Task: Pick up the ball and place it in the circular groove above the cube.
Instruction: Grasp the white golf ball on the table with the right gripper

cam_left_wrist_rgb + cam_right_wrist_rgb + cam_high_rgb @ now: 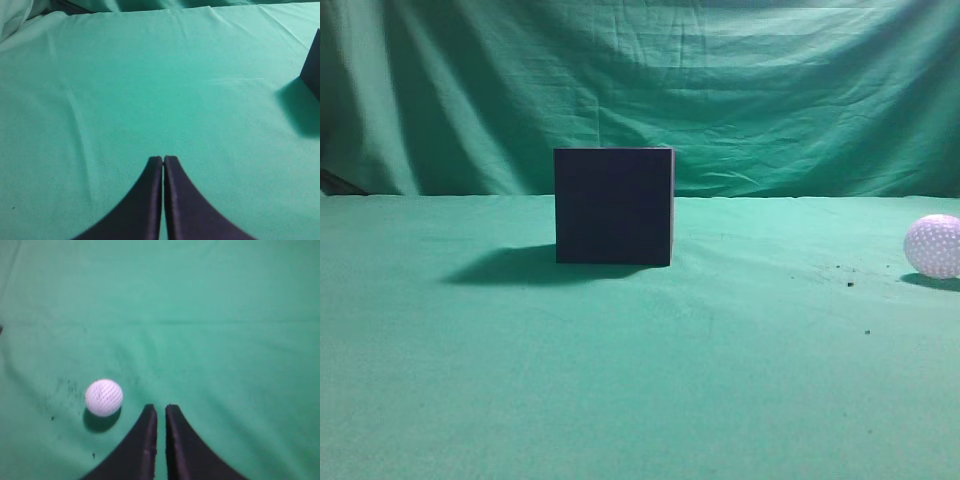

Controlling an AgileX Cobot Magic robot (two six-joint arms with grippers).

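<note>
The dark navy cube [614, 206] stands on the green cloth near the middle of the exterior view; its corner shows at the right edge of the left wrist view [313, 67]. The white dimpled ball [933, 246] lies on the cloth at the far right edge. In the right wrist view the ball [104, 397] lies just left of my right gripper [161, 410], apart from it. That gripper's fingers are nearly together and hold nothing. My left gripper [163, 160] is shut and empty over bare cloth, left of the cube. Neither gripper shows in the exterior view.
A green cloth covers the table [640, 380] and hangs as a backdrop [720, 80]. Small dark specks [849, 284] lie on the cloth near the ball.
</note>
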